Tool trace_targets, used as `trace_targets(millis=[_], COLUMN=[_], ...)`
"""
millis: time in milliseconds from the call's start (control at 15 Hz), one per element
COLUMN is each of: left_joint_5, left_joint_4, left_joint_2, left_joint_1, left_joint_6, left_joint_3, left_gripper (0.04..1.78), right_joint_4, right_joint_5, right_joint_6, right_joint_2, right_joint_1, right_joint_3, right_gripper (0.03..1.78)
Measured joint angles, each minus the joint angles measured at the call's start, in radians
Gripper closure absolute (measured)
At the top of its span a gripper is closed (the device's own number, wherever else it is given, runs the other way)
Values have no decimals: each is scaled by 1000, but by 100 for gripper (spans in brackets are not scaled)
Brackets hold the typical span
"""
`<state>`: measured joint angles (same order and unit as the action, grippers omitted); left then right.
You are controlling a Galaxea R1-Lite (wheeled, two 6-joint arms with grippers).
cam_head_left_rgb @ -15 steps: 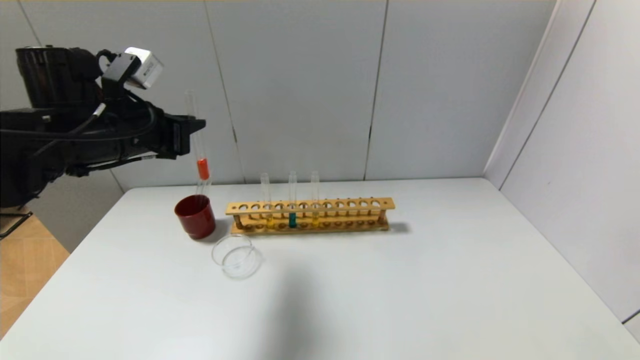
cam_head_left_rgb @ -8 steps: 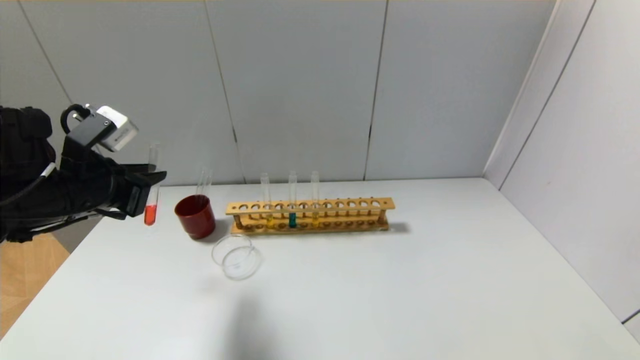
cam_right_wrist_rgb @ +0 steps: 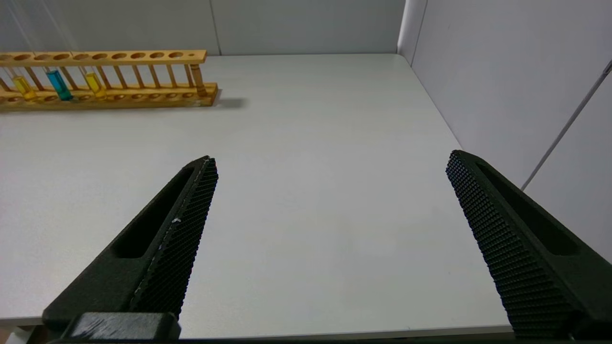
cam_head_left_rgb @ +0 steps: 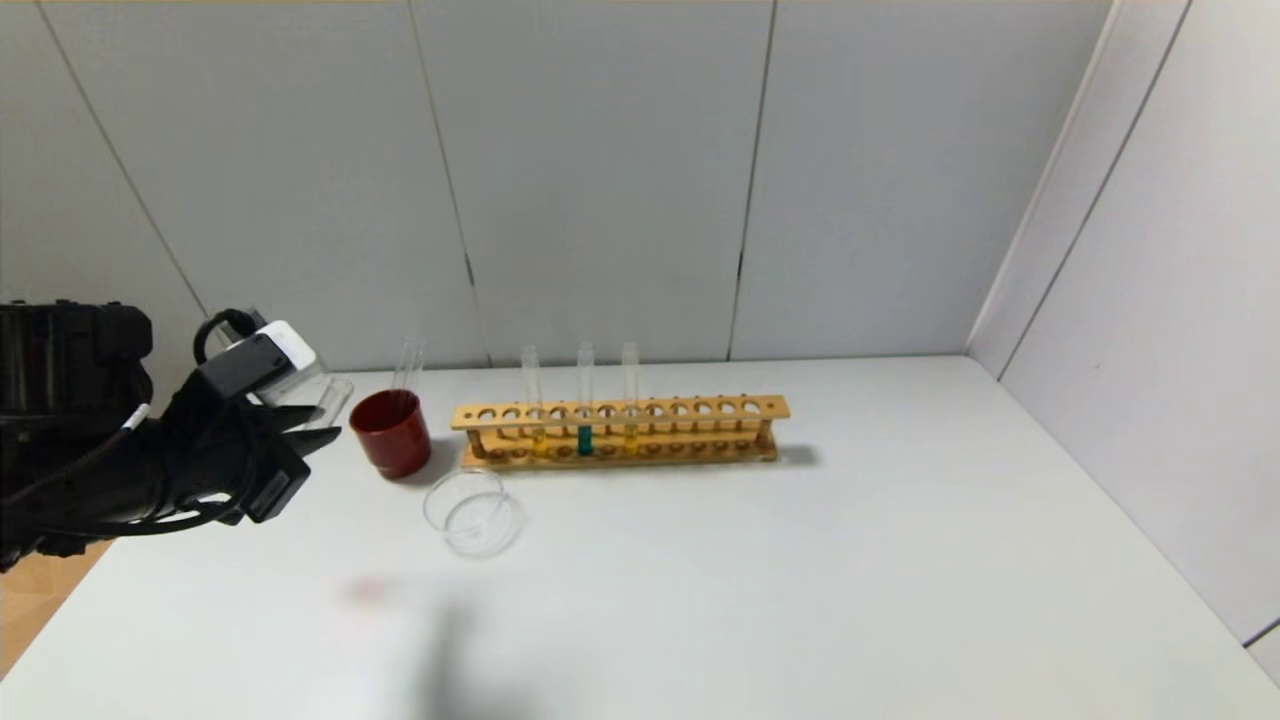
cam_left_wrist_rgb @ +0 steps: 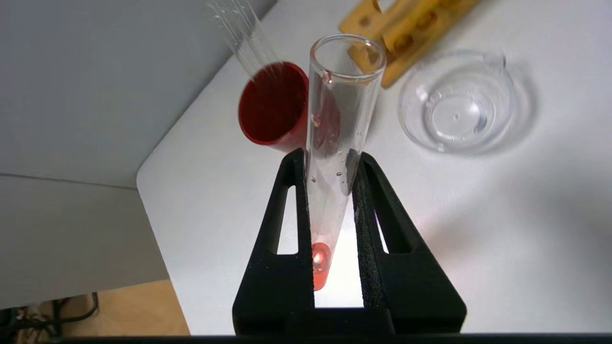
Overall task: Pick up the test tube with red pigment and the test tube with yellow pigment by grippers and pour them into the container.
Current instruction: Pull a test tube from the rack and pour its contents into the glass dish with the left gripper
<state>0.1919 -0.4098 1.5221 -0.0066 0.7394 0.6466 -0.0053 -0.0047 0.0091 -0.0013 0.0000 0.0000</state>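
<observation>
My left gripper (cam_head_left_rgb: 318,432) is shut on the test tube with red pigment (cam_left_wrist_rgb: 334,143), well above the table's left edge, left of the dark red cup (cam_head_left_rgb: 390,432). The tube (cam_head_left_rgb: 325,398) is tilted, with its open mouth toward the cup and the red liquid (cam_left_wrist_rgb: 319,262) at its closed end between the fingers. The clear glass container (cam_head_left_rgb: 473,512) sits empty in front of the cup, to the right of the tube's mouth; it also shows in the left wrist view (cam_left_wrist_rgb: 456,102). Two yellow tubes (cam_head_left_rgb: 540,440) (cam_head_left_rgb: 630,437) stand in the wooden rack (cam_head_left_rgb: 700,410). My right gripper (cam_right_wrist_rgb: 332,160) is open and empty over the near right of the table.
A teal tube (cam_head_left_rgb: 585,438) stands in the rack between the yellow ones. An empty clear tube (cam_head_left_rgb: 408,365) leans in the red cup (cam_left_wrist_rgb: 272,105). Grey walls close off the back and right. The table's left edge (cam_head_left_rgb: 150,510) lies under my left arm.
My left arm has come down and to the left with the red tube. The tube has gone from upright above the red cup to tilted to the left of it.
</observation>
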Motion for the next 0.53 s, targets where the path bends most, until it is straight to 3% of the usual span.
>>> trace_targets(millis=[533], left_joint_5=[-116], left_joint_4=[-127], left_joint_2=[172], left_joint_1=[-9], left_joint_6=[185], left_joint_3=[-27], left_gripper=[151], right_joint_4=[0], right_joint_5=[0], right_joint_6=[0], right_joint_2=[0], right_joint_1=[0], right_joint_3=[0], right_gripper=[6])
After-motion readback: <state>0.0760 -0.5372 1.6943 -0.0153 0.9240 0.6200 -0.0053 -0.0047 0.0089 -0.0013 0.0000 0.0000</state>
